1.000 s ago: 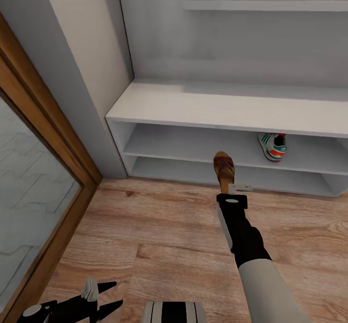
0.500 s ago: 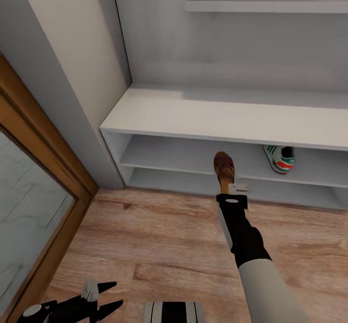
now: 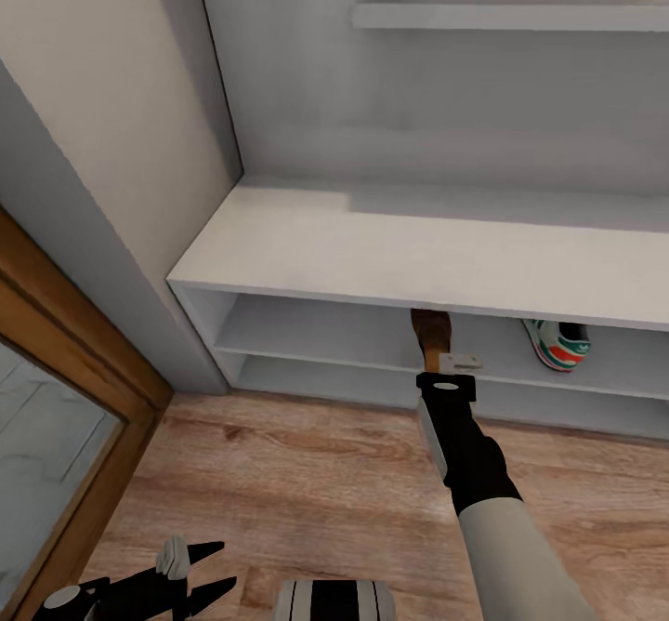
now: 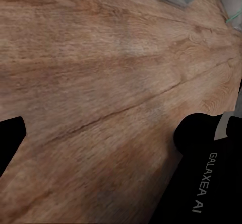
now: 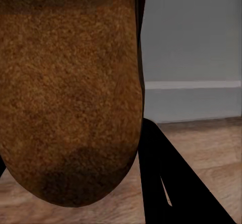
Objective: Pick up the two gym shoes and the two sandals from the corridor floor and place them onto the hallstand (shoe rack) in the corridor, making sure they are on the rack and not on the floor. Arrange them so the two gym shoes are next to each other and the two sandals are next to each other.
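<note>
Sandal (image 3: 430, 334), gripped at its heel by the right pincer (image 3: 448, 362), should slide level into the rack's (image 3: 307, 258) upper slot, clear of the sneaker (image 3: 559, 346); left pincer (image 3: 190, 572) idles open.

Brown sandal (image 3: 431, 335) centre frame, toe under hallstand (image 3: 372, 249) bench top. Gym shoe (image 3: 558, 344) on upper shelf, right.

My head looks steeply down at the hallstand (image 3: 390, 249); both wrist cameras sit close above the corridor floor (image 4: 101, 83), which all share.
</note>
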Robot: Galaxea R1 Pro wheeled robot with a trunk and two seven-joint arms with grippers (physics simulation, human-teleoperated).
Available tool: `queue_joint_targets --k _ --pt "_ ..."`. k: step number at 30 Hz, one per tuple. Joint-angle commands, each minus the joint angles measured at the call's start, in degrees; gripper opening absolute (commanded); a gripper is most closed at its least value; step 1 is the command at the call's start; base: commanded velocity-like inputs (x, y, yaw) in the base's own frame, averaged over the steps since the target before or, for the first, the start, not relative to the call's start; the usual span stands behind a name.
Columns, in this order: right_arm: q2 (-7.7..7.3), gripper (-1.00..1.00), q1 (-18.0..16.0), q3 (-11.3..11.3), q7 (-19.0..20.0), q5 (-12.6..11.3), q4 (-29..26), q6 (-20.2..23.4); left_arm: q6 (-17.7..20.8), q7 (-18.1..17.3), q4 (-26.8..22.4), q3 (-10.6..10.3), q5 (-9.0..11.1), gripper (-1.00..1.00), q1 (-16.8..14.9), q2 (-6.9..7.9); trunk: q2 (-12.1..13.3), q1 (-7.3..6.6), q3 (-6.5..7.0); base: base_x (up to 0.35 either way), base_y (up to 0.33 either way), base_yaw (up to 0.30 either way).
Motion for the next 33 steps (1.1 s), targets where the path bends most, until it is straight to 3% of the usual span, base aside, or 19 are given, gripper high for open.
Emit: queue_joint_targets --k 1,11,22,33 --pt "0.05 -1.0 0.0 -0.1 0.1 0.5 -0.1 0.4 -0.6 -0.1 0.0 0.1 0.0 1.0 0.0 0.0 0.0 0.02 -0.04 0.241 -0.111 0.0" --pt "0.05 -1.0 0.0 -0.1 0.1 0.6 0.0 0.4 -0.6 -0.1 0.1 0.1 0.0 1.0 0.0 0.05 0.0 0.02 -0.04 0.079 -0.028 0.0" --pt "0.05 -1.0 0.0 -0.1 0.1 0.6 0.0 0.4 -0.6 -0.2 0.1 0.1 0.1 1.0 0.0 0.09 0.0 0.02 -0.04 0.22 -0.114 0.0" --pt "0.05 -1.0 0.0 -0.3 0.1 0.6 0.6 0.4 -0.6 -0.3 0.1 0.1 0.1 1.0 0.0 0.09 0.0 0.02 -0.04 0.026 -0.01 0.0"
